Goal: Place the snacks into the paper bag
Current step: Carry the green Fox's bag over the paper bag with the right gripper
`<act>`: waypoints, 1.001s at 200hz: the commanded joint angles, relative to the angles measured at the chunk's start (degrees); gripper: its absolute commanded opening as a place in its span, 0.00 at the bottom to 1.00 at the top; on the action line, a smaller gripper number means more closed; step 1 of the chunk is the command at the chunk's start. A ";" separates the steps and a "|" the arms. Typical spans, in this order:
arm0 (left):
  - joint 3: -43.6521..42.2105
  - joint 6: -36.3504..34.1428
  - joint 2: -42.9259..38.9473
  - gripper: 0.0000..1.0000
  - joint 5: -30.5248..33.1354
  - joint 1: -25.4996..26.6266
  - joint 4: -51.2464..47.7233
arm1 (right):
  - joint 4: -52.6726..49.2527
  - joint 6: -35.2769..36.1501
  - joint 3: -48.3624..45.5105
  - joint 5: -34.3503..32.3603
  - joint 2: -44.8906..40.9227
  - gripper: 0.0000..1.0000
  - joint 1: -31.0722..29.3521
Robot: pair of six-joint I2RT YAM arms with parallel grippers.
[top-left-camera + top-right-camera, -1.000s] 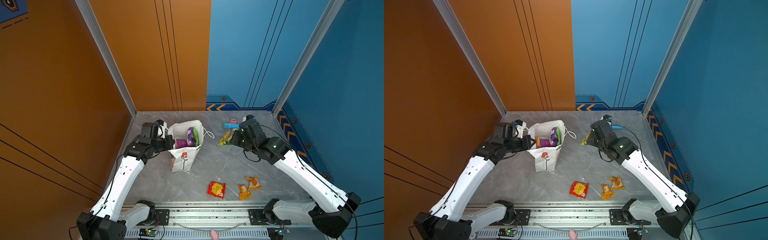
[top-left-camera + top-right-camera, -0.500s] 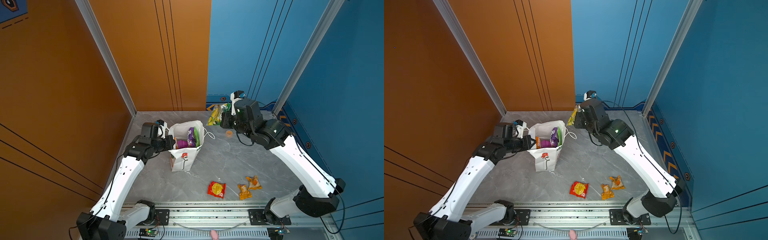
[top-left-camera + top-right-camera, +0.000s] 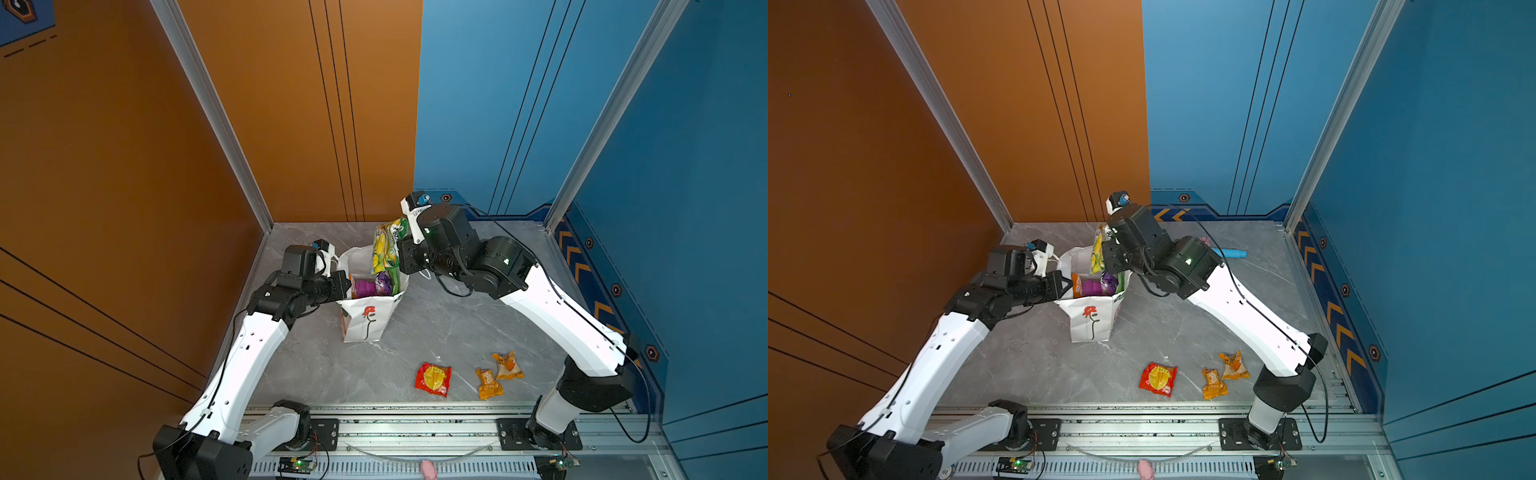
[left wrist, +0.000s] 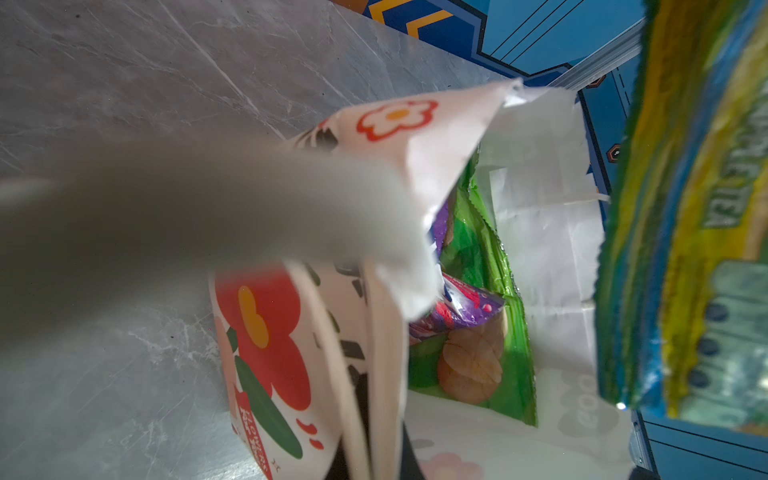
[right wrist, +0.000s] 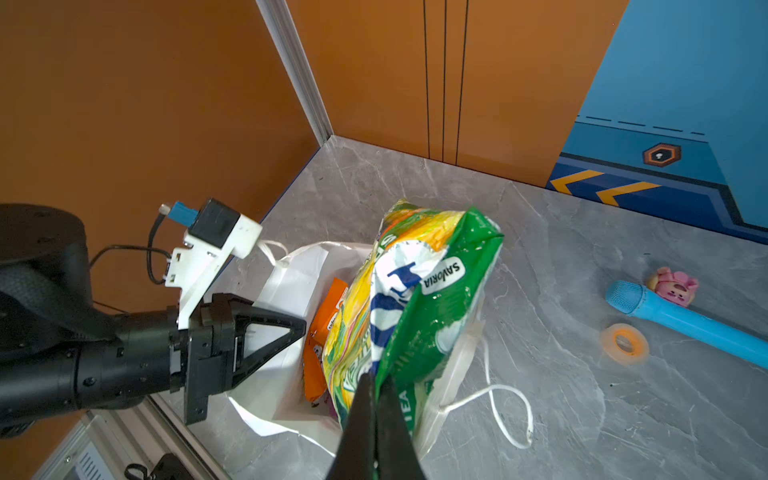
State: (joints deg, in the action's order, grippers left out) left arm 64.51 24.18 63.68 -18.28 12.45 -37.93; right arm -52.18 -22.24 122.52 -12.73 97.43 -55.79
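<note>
Chips hung over the mouth of the bag, pinched in the closed right gripper. Closed left gripper clamped the bag's rim. Purple packet lay inside the bag; red wrapper and two orange wrappers lay in front of it

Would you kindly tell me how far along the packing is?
Done: purple packet, orange packet and green packet lie inside the paper bag. In hand: the right gripper, shut on the chips bag, holds it above the opening; the left gripper pinches the rim. Left: red packet and two orange wrappers on the table.
</note>
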 commanded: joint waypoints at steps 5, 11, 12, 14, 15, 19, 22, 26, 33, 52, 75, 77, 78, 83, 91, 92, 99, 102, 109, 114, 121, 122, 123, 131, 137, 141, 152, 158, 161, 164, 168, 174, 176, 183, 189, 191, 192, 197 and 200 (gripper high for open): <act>0.53 -1.61 -2.68 0.00 -2.85 0.32 6.73 | -0.79 2.27 1.30 0.95 1.04 0.00 -1.61; 0.50 -1.60 -2.73 0.00 -2.95 0.38 6.74 | -1.00 2.52 1.27 1.08 1.34 0.00 -2.00; 0.51 -1.60 -2.75 0.00 -2.97 0.38 6.78 | -1.04 2.58 1.29 1.10 1.40 0.00 -2.02; 0.52 -1.60 -2.77 0.00 -2.96 0.38 6.81 | -1.13 2.74 1.31 1.06 1.48 0.00 -2.12; 0.48 -1.60 -2.77 0.00 -2.97 0.38 6.81 | -1.15 2.78 1.32 1.09 1.60 0.00 -2.22; 0.42 -1.60 -2.85 0.00 -2.99 0.38 6.82 | -1.18 2.90 1.34 1.17 1.83 0.00 -2.44; 0.36 -1.61 -2.78 0.00 -3.06 0.37 6.89 | -1.26 3.06 1.32 1.22 1.98 0.00 -2.54; 0.40 -1.60 -2.92 0.00 -3.06 0.38 6.89 | -1.45 3.14 1.30 1.38 2.16 0.00 -2.71; 0.37 -1.65 -2.95 0.00 -3.14 0.38 6.99 | -1.73 3.32 1.34 1.77 2.55 0.00 -2.96; 0.33 -1.70 -3.12 0.00 -3.63 0.35 7.17 | -2.62 3.73 1.38 2.37 3.42 0.00 -3.35; 0.19 -1.75 -3.29 0.00 -3.86 0.48 7.43 | -3.88 3.86 1.40 2.93 4.26 0.00 -3.45; 0.22 -1.70 -3.25 0.00 -3.86 0.52 7.43 | -3.93 3.87 1.36 3.07 4.33 0.00 -3.45; 0.24 -1.69 -3.28 0.00 -3.86 0.54 7.43 | -3.95 3.87 1.34 3.11 4.34 0.00 -3.45; 0.19 -1.68 -3.30 0.00 -3.84 0.63 7.48 | -4.25 3.83 1.31 3.33 4.44 0.00 -3.53; 0.25 -1.69 -3.17 0.00 -3.87 0.65 7.43 | -4.66 3.83 1.30 3.28 4.45 0.00 -3.58; 0.21 -1.69 -3.19 0.00 -3.87 0.60 7.43 | -4.71 3.85 1.31 3.26 4.44 0.00 -3.64; 0.11 -1.69 -3.13 0.00 -3.75 0.63 7.43 | -5.07 3.83 1.32 3.15 4.31 0.00 -3.79; 0.10 -1.69 -3.12 0.00 -3.77 0.65 7.43 | -5.24 3.86 1.32 3.11 4.27 0.00 -3.84; 0.17 -1.68 -3.04 0.00 -3.68 0.65 7.44 | -5.53 3.96 1.31 2.78 4.02 0.00 -3.97; 0.19 -1.68 -2.99 0.00 -3.61 0.65 7.43 | -5.77 3.96 1.19 2.49 3.79 0.00 -4.10; 0.15 -1.72 -2.88 0.00 -3.59 0.65 7.43 | -5.91 4.02 0.91 2.13 3.40 0.00 -4.23; 0.16 -1.70 -2.96 0.00 -3.60 0.65 7.43 | -5.91 4.03 0.91 2.07 3.30 0.00 -4.24; 0.17 -1.65 -2.95 0.00 -3.56 0.69 7.43 | -5.91 4.04 0.82 2.04 3.26 0.00 -4.24; 0.14 -1.68 -2.94 0.00 -3.59 0.57 7.44 | -5.92 4.00 0.48 1.64 2.69 0.00 -4.28; 0.19 -1.73 -2.95 0.00 -3.60 0.55 7.43 | -5.91 4.06 0.16 1.44 2.21 0.00 -4.41; 0.19 -1.70 -2.94 0.00 -3.51 0.58 7.43 | -5.91 4.01 0.03 1.40 1.97 0.00 -4.42; 0.17 -1.69 -2.85 0.00 -3.38 0.55 7.44 | -5.84 4.04 -0.30 1.31 1.40 0.00 -4.42; 0.15 -1.70 -2.80 0.00 -3.35 0.48 7.43 | -5.82 3.99 -0.55 1.39 1.12 0.00 -4.49; 0.12 -1.69 -2.85 0.00 -3.34 0.53 7.45 | -5.82 3.94 -0.66 1.40 1.05 0.00 -4.57; 0.13 -1.68 -2.81 0.00 -3.34 0.51 7.44 | -5.82 3.96 -0.66 1.46 0.92 0.00 -4.57; 0.15 -1.70 -2.85 0.00 -3.29 0.53 7.43 | -5.87 4.02 -0.89 1.46 0.86 0.00 -4.70; 0.13 -1.71 -2.82 0.00 -3.33 0.54 7.44 | -5.83 4.08 -1.03 1.50 0.74 0.00 -4.89; 0.12 -1.69 -2.78 0.00 -3.34 0.51 7.44 | -5.82 4.01 -1.09 1.58 0.70 0.00 -4.97; 0.11 -1.72 -2.76 0.00 -3.25 0.52 7.43 | -5.91 4.17 -1.30 1.58 0.53 0.00 -5.12; 0.12 -1.77 -2.78 0.00 -3.25 0.53 7.43 | -5.93 4.30 -1.56 1.65 0.45 0.00 -5.40; 0.16 -1.77 -2.73 0.00 -3.21 0.49 7.43 | -5.92 4.35 -1.64 1.66 0.45 0.00 -5.50; 0.17 -1.77 -2.75 0.00 -3.23 0.52 7.43 | -5.92 4.37 -1.70 1.66 0.47 0.00 -5.53; 0.15 -1.73 -2.81 0.00 -3.25 0.55 7.46 | -5.95 4.47 -1.83 1.66 0.40 0.00 -5.73; 0.17 -1.76 -2.78 0.00 -3.25 0.48 7.44 | -5.96 4.55 -1.96 1.72 0.33 0.00 -5.90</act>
State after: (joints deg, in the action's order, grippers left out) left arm 63.75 24.18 63.13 -18.72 12.78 -37.52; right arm -57.08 -19.05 121.40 -10.55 100.36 -60.40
